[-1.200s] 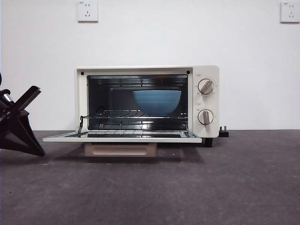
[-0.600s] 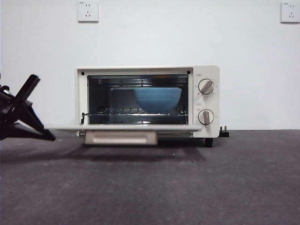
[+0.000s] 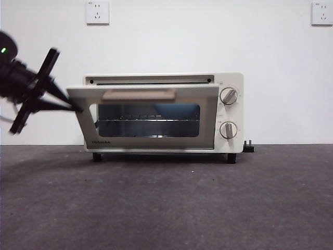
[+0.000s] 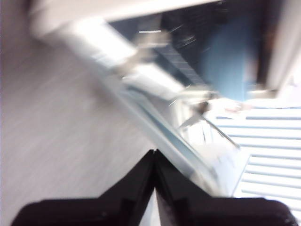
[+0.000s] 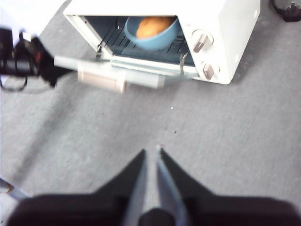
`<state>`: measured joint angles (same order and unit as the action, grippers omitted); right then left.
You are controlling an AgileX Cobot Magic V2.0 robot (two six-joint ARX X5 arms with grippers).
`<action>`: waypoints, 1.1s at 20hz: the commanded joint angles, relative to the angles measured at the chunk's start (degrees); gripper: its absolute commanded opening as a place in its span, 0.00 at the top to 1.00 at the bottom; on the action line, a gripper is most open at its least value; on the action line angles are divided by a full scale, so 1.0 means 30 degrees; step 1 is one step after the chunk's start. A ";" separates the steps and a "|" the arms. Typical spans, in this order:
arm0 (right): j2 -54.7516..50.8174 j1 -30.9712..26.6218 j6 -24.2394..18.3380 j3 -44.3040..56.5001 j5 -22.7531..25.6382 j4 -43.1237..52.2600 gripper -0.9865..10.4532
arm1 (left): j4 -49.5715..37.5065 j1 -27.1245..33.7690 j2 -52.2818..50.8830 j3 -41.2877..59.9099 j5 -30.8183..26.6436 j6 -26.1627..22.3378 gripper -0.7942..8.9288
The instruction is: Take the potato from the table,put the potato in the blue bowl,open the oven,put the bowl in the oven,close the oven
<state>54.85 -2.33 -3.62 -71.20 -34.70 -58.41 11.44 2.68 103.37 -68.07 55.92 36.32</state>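
While the oven (image 3: 163, 113) door (image 3: 148, 117) stands partly raised, leaning out from the top, your left gripper (image 3: 73, 107) has its jaws pressed together, their tips touching the door's left edge near the top. From the left wrist view (image 4: 154, 155) the shut tips sit right against the blurred door edge, with the rack and a patch of blue beyond them inside the cavity.

You can see the blue bowl (image 5: 151, 32) on the wire rack (image 5: 117, 40) inside the oven, toward the knob side, and the potato (image 5: 154, 26) lies in it. Through the dark glass in the front view only the bowl's blue (image 3: 177, 109) shows dimly, well beyond the left jaws, on the far side of the door.

The beige bar handle (image 3: 139, 94) runs along the door's upper edge, just beside the left jaws. The two knobs (image 3: 228, 96) are on the panel far from them.

Your right gripper (image 5: 151, 151) hangs over bare counter (image 5: 221, 141) in front of the oven, well apart from the door, its jaws close together with a thin gap between the tips, holding nothing.
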 commanded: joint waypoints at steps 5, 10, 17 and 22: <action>-0.0510 0.0000 0.0160 0.0153 -0.0080 -0.0546 0.93 | -0.0262 -0.1042 -0.0153 -0.3213 -0.1260 0.1384 0.93; -0.0539 0.0000 0.0146 0.0153 -0.0087 -0.0962 0.93 | -0.0080 -0.1253 -0.0153 -0.4313 -0.1974 0.1559 0.93; -0.0539 0.0007 0.0138 0.0153 -0.0087 -0.1209 0.92 | 0.4313 -0.1362 -0.1151 -0.4313 -0.0568 -0.1494 0.93; -0.0699 0.0022 -0.0197 0.0153 -0.0087 -0.2237 0.92 | 1.1489 -0.1778 -0.4663 -0.4313 -0.4240 -0.9690 0.93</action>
<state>52.95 -2.31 -3.73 -71.18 -34.74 -65.12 44.38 -2.48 89.60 -81.08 44.51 17.17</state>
